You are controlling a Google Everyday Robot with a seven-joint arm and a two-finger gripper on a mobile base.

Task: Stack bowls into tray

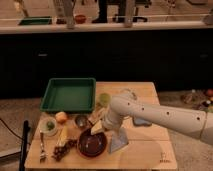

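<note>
The dark maroon bowl (91,145) sits on the wooden table near the front edge. The green tray (69,80) lies empty at the table's far left. My gripper (98,128) is at the end of the white arm, low over the far rim of the maroon bowl, close to or touching it. The orange terracotta bowl does not show on the table; I cannot tell if the arm hides it.
A pale dish with a green item (48,126), an orange fruit (61,117) and a small cup (81,121) lie left of the gripper. A blue-grey sponge (118,144) lies right of the bowl. A green round thing (104,99) stands beside the tray. A fork (42,150) lies front left.
</note>
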